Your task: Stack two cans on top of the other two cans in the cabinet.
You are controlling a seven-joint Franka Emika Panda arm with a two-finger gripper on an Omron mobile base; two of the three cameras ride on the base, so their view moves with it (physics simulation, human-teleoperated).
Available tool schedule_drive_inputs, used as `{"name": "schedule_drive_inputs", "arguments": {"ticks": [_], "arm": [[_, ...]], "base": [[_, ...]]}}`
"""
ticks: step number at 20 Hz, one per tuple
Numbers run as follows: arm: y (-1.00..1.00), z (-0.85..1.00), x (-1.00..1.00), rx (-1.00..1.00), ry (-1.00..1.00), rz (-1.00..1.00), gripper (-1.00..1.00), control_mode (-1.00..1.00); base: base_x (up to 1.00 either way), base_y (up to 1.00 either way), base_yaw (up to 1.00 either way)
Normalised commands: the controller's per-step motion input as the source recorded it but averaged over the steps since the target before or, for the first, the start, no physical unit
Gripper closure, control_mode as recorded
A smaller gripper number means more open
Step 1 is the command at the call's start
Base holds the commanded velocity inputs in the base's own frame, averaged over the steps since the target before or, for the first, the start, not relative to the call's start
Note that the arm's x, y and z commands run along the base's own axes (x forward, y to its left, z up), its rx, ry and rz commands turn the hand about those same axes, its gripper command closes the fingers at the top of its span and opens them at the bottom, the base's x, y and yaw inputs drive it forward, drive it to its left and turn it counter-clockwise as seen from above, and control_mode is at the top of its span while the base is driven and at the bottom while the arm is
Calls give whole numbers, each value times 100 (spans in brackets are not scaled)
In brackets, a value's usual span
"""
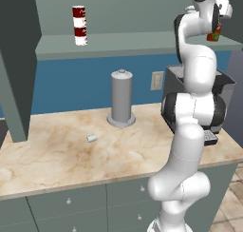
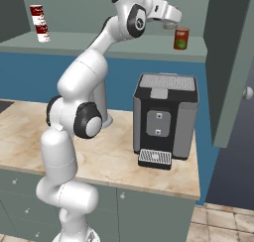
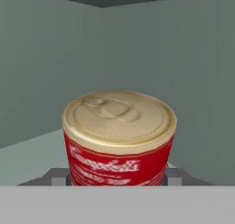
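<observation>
I have the pincer (image 2: 172, 24) clamped on the orange-red can (image 2: 181, 38), its finger tips (image 3: 58, 176) pressed against both flanks in the hand view. The can is upright at the far right end of the cabinet shelf (image 1: 133, 41). Well apart at the left end, the two banded soup cans (image 1: 79, 25) already stand one on the other.

My worry is what lies under the can I hold. From the base views I cannot tell whether it hangs over the squat can, rests on it or sits on the bare shelf. If I let go off-centre, I expect it to tip off the rim, roll along the shelf and drop onto the coffee machine (image 2: 163, 117) or the worktop (image 1: 57, 150). A sideways pull while backing out could drag it over too.
</observation>
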Motion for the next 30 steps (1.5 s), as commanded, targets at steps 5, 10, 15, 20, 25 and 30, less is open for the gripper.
{"name": "schedule_drive_inputs", "arguments": {"ticks": [5, 10, 15, 20, 25, 30], "arm": [[3, 12, -3, 0, 0, -6, 100, -100], [-4, -4, 0, 0, 0, -6, 100, -100], [-4, 0, 0, 2, 0, -1, 100, -100], [-11, 0, 0, 1, 0, 0, 100, -100], [-16, 0, 0, 0, 0, 0, 100, -100], [-17, 0, 6, 0, 0, 0, 100, -100]], "base": [[0, 0, 0], [0, 0, 0], [0, 0, 0], [0, 0, 0], [0, 0, 0], [0, 0, 0]]}}
